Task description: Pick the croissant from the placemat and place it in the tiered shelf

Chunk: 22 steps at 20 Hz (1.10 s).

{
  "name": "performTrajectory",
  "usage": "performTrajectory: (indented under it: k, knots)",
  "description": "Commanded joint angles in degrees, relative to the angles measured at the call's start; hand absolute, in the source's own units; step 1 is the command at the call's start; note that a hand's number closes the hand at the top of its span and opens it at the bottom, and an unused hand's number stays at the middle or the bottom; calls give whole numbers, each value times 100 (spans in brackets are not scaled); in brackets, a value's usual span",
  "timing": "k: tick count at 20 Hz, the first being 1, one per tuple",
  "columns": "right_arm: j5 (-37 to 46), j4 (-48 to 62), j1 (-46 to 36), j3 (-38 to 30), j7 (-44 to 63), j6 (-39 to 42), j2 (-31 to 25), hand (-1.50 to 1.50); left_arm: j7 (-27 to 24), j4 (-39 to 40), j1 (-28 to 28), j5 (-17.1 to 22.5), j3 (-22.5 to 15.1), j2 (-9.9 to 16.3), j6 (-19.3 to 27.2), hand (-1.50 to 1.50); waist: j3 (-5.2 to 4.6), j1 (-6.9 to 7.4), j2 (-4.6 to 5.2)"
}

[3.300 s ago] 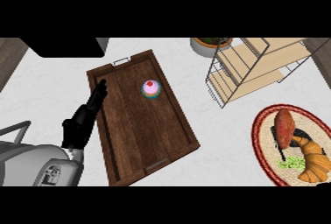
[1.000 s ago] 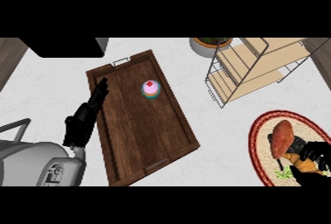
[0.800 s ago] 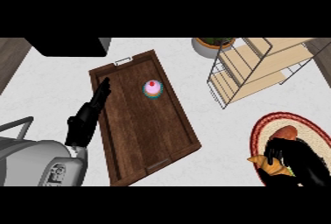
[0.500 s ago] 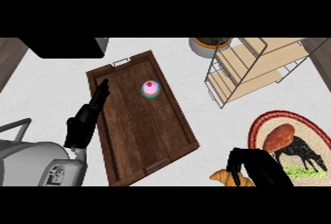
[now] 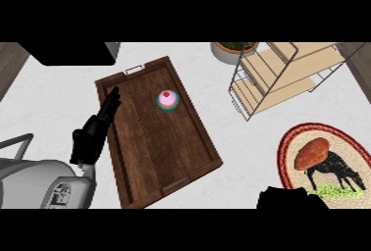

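White marbled surface (image 5: pixel 43 108) fills the view; at far left the left hand (image 5: pixel 94 135) rests with fingers straight along the wooden tray (image 5: pixel 145 157), which carries a small pink cupcake (image 5: pixel 167 99); a potted plant (image 5: pixel 233 50) sits beside the tiered shelf (image 5: pixel 286 73); the woven placemat (image 5: pixel 326 162) holds no croissant that I can see; the right hand (image 5: pixel 288 197) shows only partly at the lower edge, so I cannot tell its grip; judging so, the croissant is probably lifted and hidden, and carrying it up to the shelf comes next.

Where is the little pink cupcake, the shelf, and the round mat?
cupcake (image 5: pixel 167 99), head view, on its pink frosting.
tiered shelf (image 5: pixel 279 78), head view, on a wooden board.
placemat (image 5: pixel 290 142), head view, on its red woven rim.
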Motion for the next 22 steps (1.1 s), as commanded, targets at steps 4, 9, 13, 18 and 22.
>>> performTrajectory:
  k: [4, 9, 13, 18, 22]
  knots:
    - [183, -1473, -688, -386, 1120, 223, 33, 150, -84, -133, 183, -54, -109, -112, 65, 0, -4, 23, -8]
    - [-127, -1494, -1674, -1084, 1644, 193, 33, 150, 178, 36, -307, 76, 134, -8, 29, 0, -4, -28, -3]
    - [72, -911, -3085, -1682, 2244, 86, 33, 150, -10, 16, -36, 15, 2, 28, -77, 0, -7, 61, 11]
    - [-610, -876, -4219, -2537, 2944, 768, -277, 150, 30, 28, -59, -80, -60, -126, 96, 0, 2, 22, 2]
    - [-573, -54, -5657, -3087, 3420, 844, -470, 150, -94, 18, 82, -170, -144, -162, 130, 0, 2, 64, 8]
